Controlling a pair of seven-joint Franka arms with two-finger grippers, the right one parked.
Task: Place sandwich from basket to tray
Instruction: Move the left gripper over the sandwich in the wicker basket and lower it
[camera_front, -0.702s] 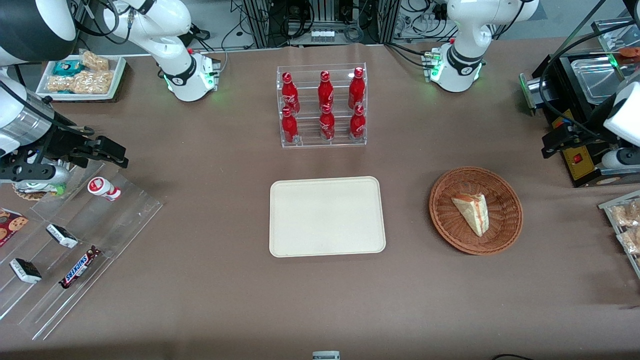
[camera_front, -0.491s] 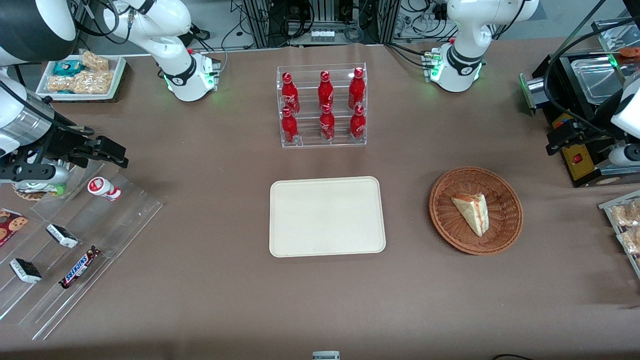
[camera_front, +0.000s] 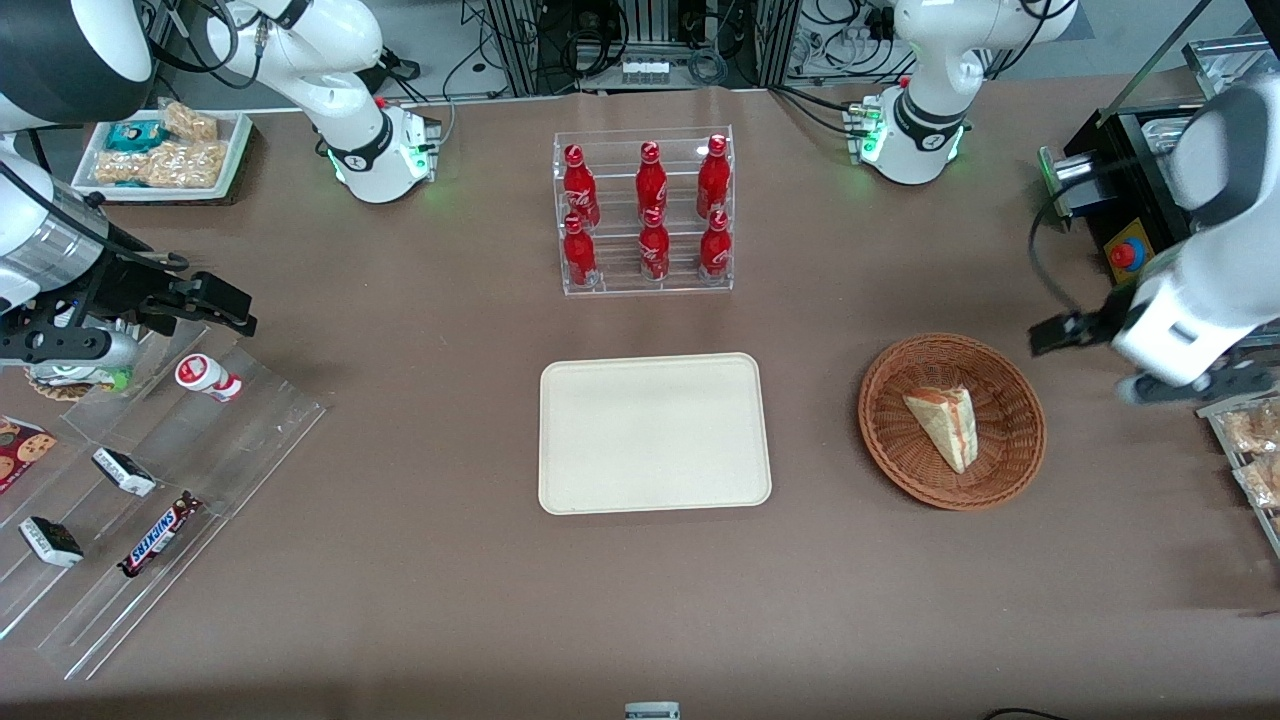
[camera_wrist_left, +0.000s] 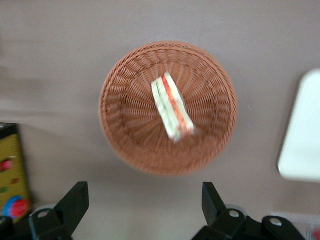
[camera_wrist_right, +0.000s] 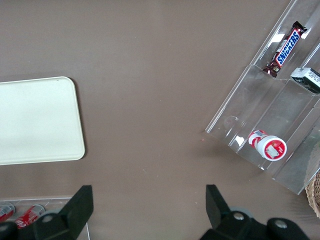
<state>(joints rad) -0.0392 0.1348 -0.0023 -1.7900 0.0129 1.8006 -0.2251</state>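
Frame edge cuts the tray (camera_wrist_left: 303, 132) and tool (camera_wrist_left: 145, 202).

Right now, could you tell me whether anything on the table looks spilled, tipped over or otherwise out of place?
Nothing stands out. The sandwich lies intact in the wicker basket, the cream tray sits flat and bare, and the six red bottles stand upright in their clear rack. The gripper, open, hovers above the table just off the basket, toward the working arm's end.

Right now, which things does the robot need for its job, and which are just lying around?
Needed:
triangular white-bread sandwich
round reddish-brown wicker basket
flat cream plastic tray
open end effector, above the table beside the basket

Lying about:
red bottles in clear rack
Snickers bar
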